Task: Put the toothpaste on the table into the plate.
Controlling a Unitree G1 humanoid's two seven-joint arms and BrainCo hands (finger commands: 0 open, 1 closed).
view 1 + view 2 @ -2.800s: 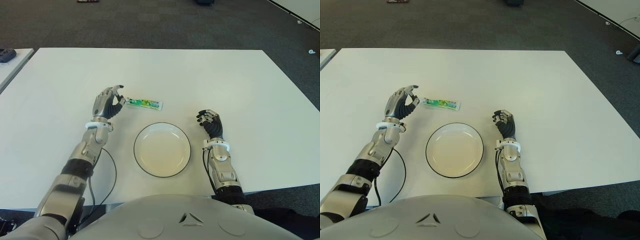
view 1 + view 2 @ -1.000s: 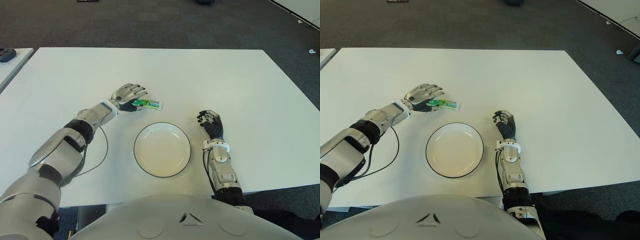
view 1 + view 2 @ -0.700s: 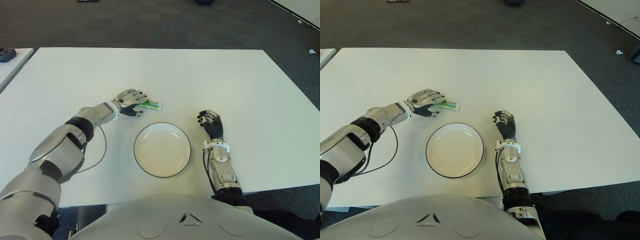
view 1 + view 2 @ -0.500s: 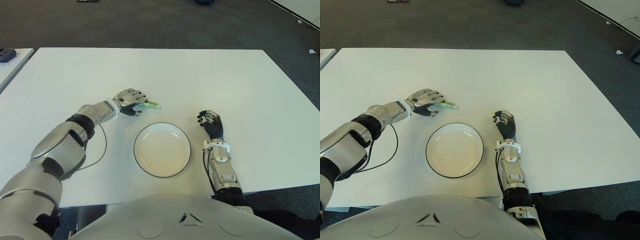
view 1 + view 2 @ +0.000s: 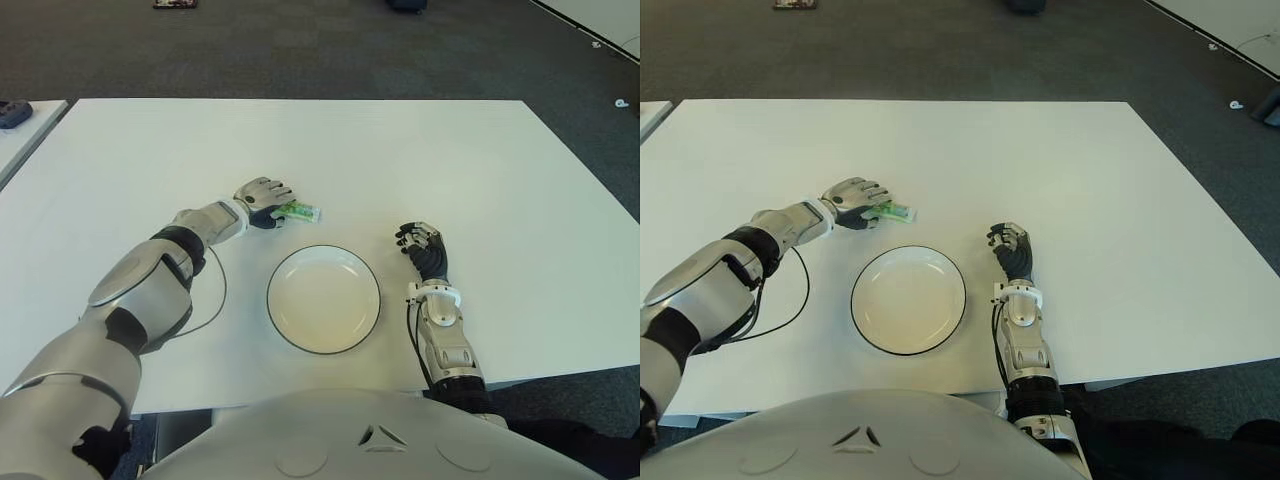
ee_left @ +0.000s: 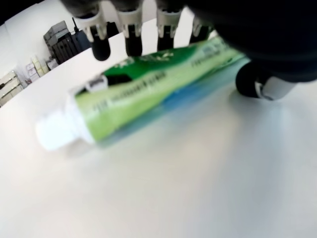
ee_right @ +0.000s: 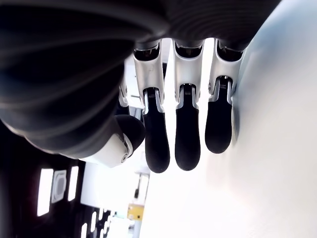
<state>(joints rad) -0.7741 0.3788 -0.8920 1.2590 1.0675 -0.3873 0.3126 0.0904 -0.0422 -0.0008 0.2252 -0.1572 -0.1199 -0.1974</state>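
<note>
The green and white toothpaste tube (image 5: 301, 211) lies on the white table (image 5: 420, 150), just beyond the left side of the plate (image 5: 323, 300). My left hand (image 5: 262, 192) covers the tube's left part, and only its right end sticks out. In the left wrist view the tube (image 6: 148, 94) still lies flat on the table, with the open fingers at its far edge and the thumb (image 6: 257, 84) at its near side. The round white plate with a dark rim holds nothing. My right hand (image 5: 424, 246) shows right of the plate, fingers (image 7: 187, 144) curled and holding nothing.
A black cable (image 5: 214, 300) loops on the table from my left forearm, left of the plate. Part of a second table with a dark object (image 5: 12, 112) shows at the far left. Dark carpet lies beyond the table's far edge.
My left hand reached over the tube with spread fingers. More of the tube is now covered. The right hand has not moved.
</note>
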